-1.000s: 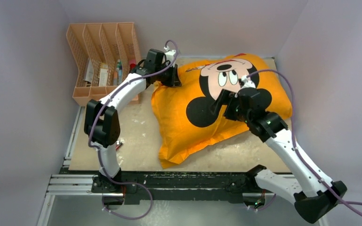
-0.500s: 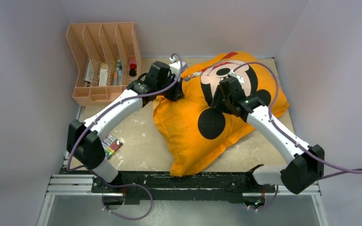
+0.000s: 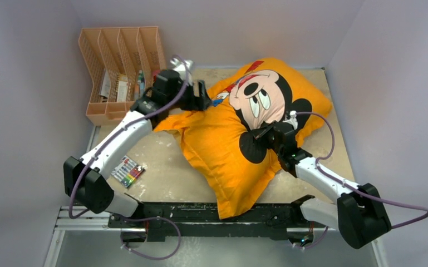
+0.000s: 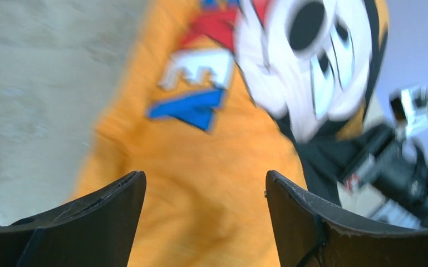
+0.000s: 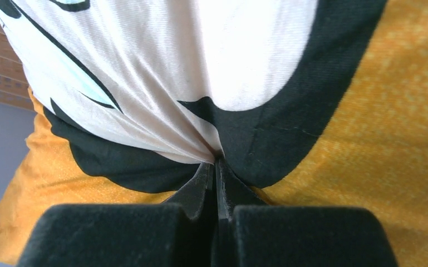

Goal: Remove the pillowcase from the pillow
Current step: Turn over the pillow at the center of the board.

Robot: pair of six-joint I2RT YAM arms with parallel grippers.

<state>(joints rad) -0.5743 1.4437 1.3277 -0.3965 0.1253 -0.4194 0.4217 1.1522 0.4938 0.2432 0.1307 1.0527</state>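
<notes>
- Beige tabletop, grey walls. The pillowcase sprawls diagonally across it; pillow not visible, presumably inside.
- Right gripper is clamped tight on a pinch of fabric at the edge of Mickey's face.
- Left gripper is wide open, gripping nothing, orange cloth right beneath it.
- Long axis runs from beyond the right gripper back toward the arm bases; left arm is nearer the case's left edge.

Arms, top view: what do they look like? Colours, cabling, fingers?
The left arm and right arm have white links with bulky black joint housings. A thin purple cable loops loosely along each. The fingers are matte black, broad and scuffed.
</notes>
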